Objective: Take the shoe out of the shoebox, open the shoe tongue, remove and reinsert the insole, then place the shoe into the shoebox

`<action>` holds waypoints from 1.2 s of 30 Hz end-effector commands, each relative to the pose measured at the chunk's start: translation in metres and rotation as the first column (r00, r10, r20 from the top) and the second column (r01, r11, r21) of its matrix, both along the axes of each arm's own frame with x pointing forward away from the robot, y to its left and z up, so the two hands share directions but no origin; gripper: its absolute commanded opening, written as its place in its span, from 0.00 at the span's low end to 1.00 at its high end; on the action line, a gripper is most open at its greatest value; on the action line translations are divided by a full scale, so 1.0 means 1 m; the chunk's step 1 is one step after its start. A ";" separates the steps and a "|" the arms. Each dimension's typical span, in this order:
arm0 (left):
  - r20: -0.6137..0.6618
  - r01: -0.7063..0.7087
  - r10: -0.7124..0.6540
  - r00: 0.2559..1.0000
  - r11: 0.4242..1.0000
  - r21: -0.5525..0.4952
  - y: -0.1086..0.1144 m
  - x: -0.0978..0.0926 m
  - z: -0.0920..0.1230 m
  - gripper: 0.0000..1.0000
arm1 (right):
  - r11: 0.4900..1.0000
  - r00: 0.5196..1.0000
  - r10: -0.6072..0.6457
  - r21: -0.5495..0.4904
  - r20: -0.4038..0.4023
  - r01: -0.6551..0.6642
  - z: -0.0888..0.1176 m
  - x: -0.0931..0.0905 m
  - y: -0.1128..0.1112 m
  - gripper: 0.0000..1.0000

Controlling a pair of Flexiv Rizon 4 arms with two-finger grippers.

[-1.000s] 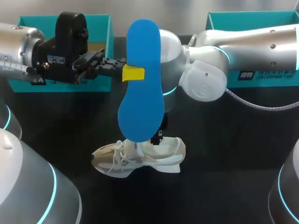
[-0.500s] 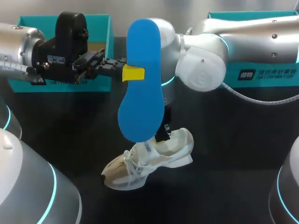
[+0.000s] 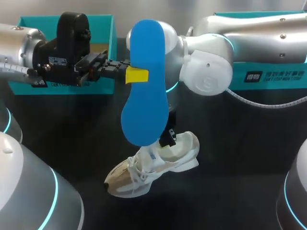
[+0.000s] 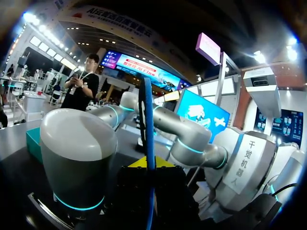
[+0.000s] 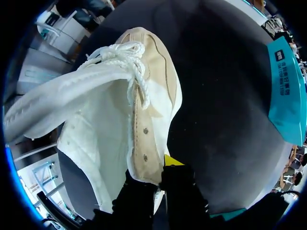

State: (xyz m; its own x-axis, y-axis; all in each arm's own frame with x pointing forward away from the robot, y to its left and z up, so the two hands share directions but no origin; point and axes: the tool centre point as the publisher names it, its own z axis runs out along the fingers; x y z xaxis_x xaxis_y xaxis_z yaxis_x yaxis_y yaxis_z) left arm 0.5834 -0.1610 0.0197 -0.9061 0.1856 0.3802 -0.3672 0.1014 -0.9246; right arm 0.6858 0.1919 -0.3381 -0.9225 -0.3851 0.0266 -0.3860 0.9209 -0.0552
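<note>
The flat blue foam insole [image 3: 145,86] hangs upright just above the white-and-beige laced sneaker [image 3: 156,165]. It is pinched partway down its length by the left gripper [image 3: 135,75], whose yellow tips press on its two faces. The right gripper [image 5: 162,172] clamps the sneaker's collar rim, one finger inside and one outside, so the heel sits high and the toe points down toward the black table [image 3: 240,143]. Reinserting looks best done by lining the insole's broad lower end with the sneaker's opening, then sliding it down along the inner sole toward the toe. The right gripper should hold the sneaker firm meanwhile. The tongue and laces crowd the opening and could catch or buckle the foam.
</note>
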 end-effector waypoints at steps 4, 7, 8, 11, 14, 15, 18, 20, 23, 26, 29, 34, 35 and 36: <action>0.017 -0.011 0.011 1.000 1.000 -0.013 0.004 0.004 0.009 0.00 | 1.000 1.000 0.001 0.006 0.002 -0.001 0.001 -0.001 -0.003 0.00; 0.013 -0.026 0.026 1.000 0.999 -0.032 0.015 0.005 0.017 0.00 | 1.000 1.000 0.001 0.006 0.002 -0.001 0.001 -0.001 -0.003 0.00; 0.012 -0.026 0.027 1.000 0.999 -0.033 0.019 0.005 0.019 0.00 | 1.000 1.000 0.001 0.006 0.002 -0.001 0.001 -0.001 -0.003 0.00; -0.003 -0.046 0.046 0.999 0.999 -0.029 0.032 0.007 0.021 0.00 | 0.995 0.995 0.099 0.034 0.007 -0.099 0.006 0.000 -0.001 0.00; -0.026 -0.070 0.070 0.997 0.997 -0.017 0.045 0.009 0.021 0.00 | 0.978 0.979 0.203 0.052 0.016 -0.203 0.010 0.003 -0.002 0.00; -0.027 -0.073 0.073 0.997 0.997 -0.005 0.049 0.009 0.021 0.00 | 0.968 0.970 0.241 0.061 0.019 -0.242 0.011 0.003 -0.002 0.00; -0.039 -0.068 0.068 0.997 0.998 -0.003 0.058 0.007 0.021 0.00 | 0.939 0.940 0.342 0.028 0.011 -0.342 0.014 0.005 -0.003 0.00; -0.045 -0.066 0.065 0.997 0.998 -0.004 0.064 0.004 0.022 0.00 | 0.920 0.920 0.392 0.017 0.013 -0.392 0.013 0.005 -0.004 0.00; -0.053 -0.061 0.060 0.997 0.998 -0.013 0.072 0.000 0.024 0.00 | 0.894 0.894 0.448 0.000 0.015 -0.448 0.011 0.006 -0.006 0.00; -0.058 -0.060 0.059 0.997 0.998 -0.013 0.080 -0.003 0.025 0.00 | 0.860 0.860 0.510 0.007 0.002 -0.510 0.007 0.008 -0.006 0.00; -0.071 -0.060 0.059 0.996 0.998 -0.016 0.086 -0.004 0.025 0.00 | 0.826 0.826 0.563 0.034 -0.016 -0.563 0.004 0.010 -0.005 0.00; -0.070 -0.042 0.041 0.997 0.999 -0.007 0.089 -0.008 0.025 0.00 | 0.776 0.775 0.631 0.031 -0.031 -0.630 0.002 0.016 -0.001 0.00; -0.069 -0.031 0.030 0.997 0.999 -0.008 0.088 -0.009 0.025 0.00 | 0.765 0.764 0.644 0.022 -0.036 -0.644 0.001 0.018 0.000 0.00; -0.067 -0.030 0.029 0.997 1.000 -0.005 0.088 -0.010 0.025 0.00 | 0.762 0.762 0.646 -0.012 -0.046 -0.647 0.000 0.021 0.001 0.00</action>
